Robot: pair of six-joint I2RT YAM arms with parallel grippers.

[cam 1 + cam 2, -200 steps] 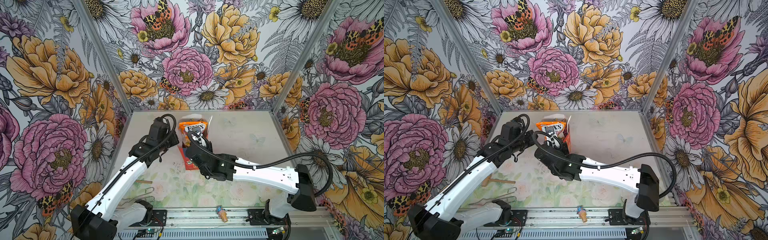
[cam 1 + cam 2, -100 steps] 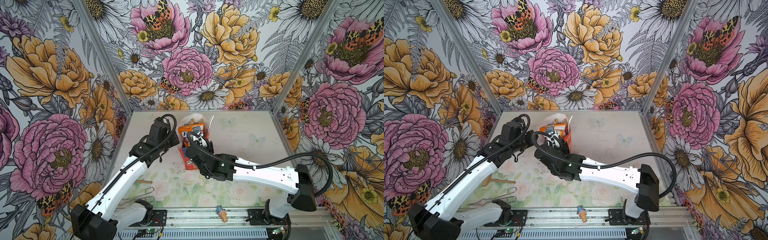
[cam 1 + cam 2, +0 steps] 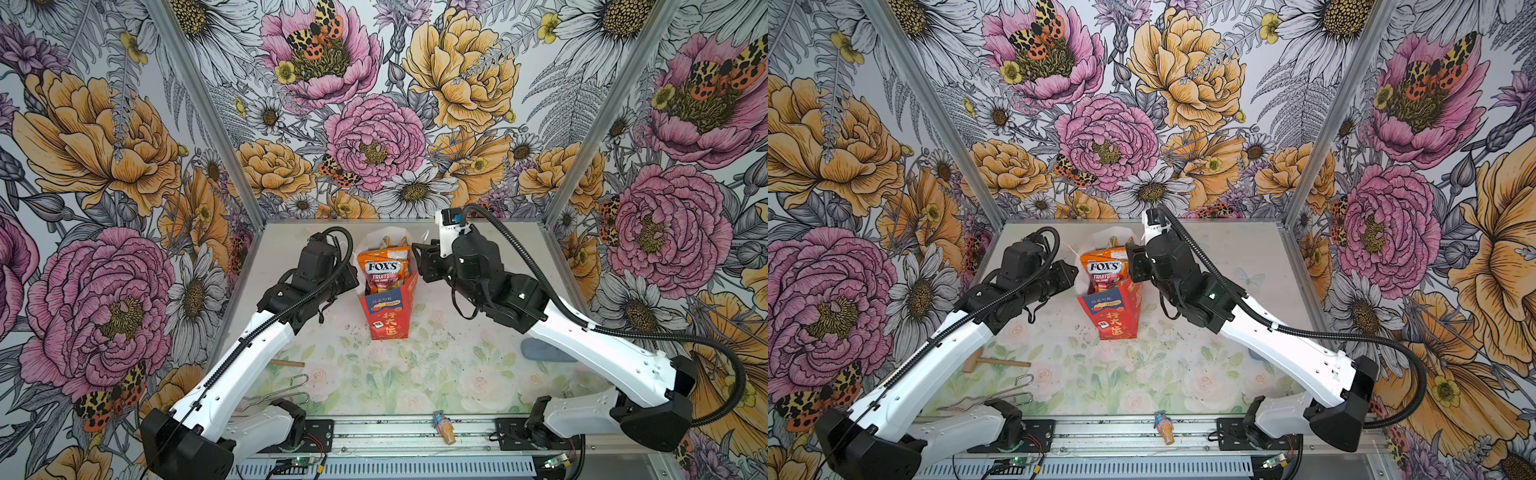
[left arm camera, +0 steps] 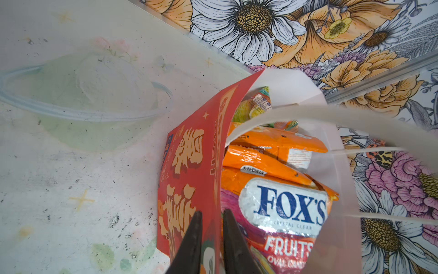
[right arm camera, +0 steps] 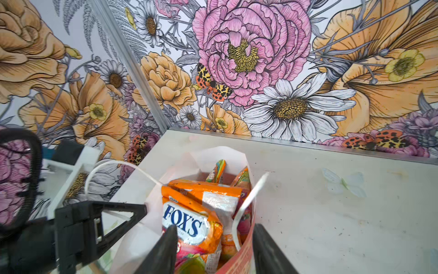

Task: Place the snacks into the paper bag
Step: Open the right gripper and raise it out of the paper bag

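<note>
Straddling one side wall of the tall red-and-white paper bag [image 3: 385, 316], upright on the pale floral worktop [image 3: 415, 374], with the left gripper [image 4: 212, 213], jaws narrowly parted and seemingly not pinching the paper, though hard to be sure. Moving away from the opposite wall with the right gripper [image 5: 214, 227], raised clear of the bag, jaws spread wide, gripping nothing. Bulging with glossy snack packets [image 4: 260, 142], an orange "FOX'S" candy packet [image 3: 380, 270] sticking up in front.
</note>
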